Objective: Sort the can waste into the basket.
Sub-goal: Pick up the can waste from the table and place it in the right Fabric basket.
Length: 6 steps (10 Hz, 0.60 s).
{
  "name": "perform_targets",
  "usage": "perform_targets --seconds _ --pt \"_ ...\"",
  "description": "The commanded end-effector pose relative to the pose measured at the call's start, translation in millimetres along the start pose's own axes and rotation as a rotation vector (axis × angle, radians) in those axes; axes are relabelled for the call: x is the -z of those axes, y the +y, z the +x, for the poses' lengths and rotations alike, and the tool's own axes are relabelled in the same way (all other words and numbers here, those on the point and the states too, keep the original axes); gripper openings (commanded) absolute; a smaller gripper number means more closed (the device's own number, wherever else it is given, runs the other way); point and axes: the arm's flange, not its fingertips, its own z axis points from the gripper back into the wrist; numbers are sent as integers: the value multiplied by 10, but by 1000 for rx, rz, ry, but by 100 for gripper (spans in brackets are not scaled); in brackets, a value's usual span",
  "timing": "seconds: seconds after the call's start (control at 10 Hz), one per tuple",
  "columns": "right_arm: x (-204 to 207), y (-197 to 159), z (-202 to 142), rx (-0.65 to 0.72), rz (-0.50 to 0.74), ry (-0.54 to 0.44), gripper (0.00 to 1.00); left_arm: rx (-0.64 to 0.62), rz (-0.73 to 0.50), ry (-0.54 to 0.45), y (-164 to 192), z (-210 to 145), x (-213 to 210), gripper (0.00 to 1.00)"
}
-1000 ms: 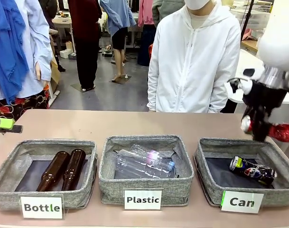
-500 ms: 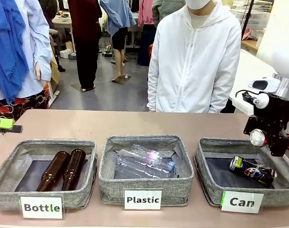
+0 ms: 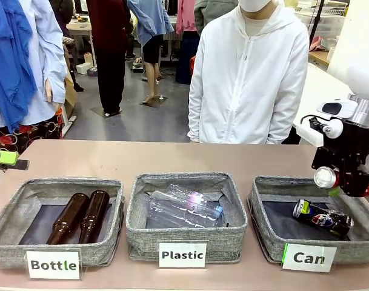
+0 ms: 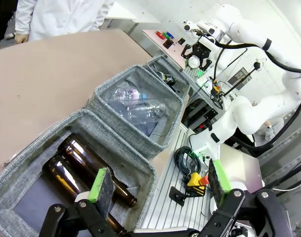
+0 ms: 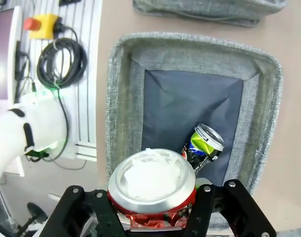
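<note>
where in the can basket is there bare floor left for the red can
In the Can basket, the dark floor is bare from the blue-black can to the far wall. The near corner is crowded: that can lies there, and the red can sits between the right gripper's jaws above the basket.

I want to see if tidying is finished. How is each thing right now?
red can: gripped in the right end effector, over the Can basket
dark blue can: crushed, lying inside the Can basket
left end effector: open, empty
brown bottles: lying in the Bottle basket
clear bottles: lying in the Plastic basket
</note>
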Motion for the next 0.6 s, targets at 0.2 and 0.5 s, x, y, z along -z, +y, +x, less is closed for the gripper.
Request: perform_targets --seconds 0.2,0.5 --pt "-53 -82 9 -2 -4 -33 100 9 -6 1 -21 -20 -12 100" --pt "-68 -78 24 2 -19 -60 100 9 -6 1 -21 -20 -12 100"
